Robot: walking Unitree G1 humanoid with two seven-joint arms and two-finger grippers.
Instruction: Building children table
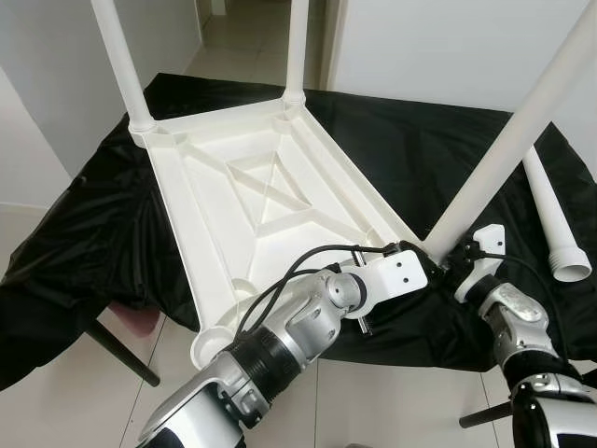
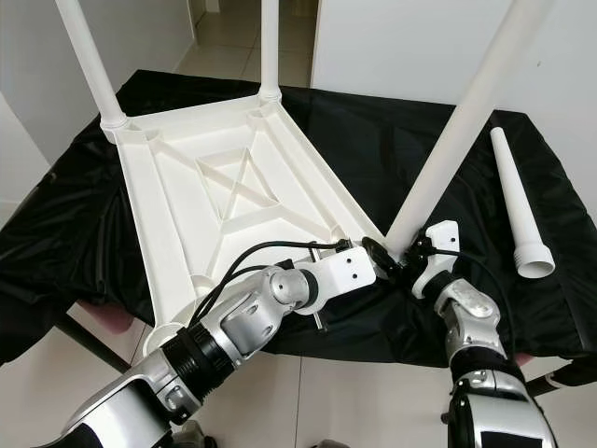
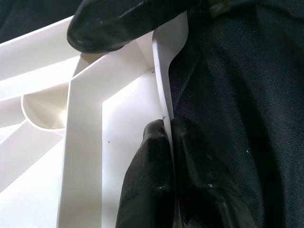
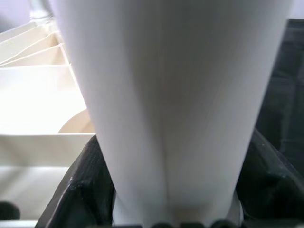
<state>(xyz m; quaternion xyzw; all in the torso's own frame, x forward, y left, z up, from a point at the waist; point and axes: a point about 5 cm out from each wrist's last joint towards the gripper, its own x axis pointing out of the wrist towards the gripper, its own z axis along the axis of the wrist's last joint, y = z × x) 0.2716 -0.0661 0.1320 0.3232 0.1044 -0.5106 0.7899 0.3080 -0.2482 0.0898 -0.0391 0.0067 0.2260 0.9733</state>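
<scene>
In the head views, an upturned white plastic table top (image 1: 252, 201) lay on a black cloth (image 1: 438, 140); two white legs stood in its far corner sockets, and a loose white tapered leg (image 2: 519, 210) lay beside it. The left wrist view showed the left gripper (image 3: 167, 142) clenched on the table top's rim. The right wrist view showed the right gripper (image 4: 166, 190) grasping a tilted white leg (image 4: 171, 95) at the near corner.

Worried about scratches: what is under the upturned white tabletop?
A black cloth lies under the tabletop, draped over a support that it hides. Dark legs show below.
</scene>
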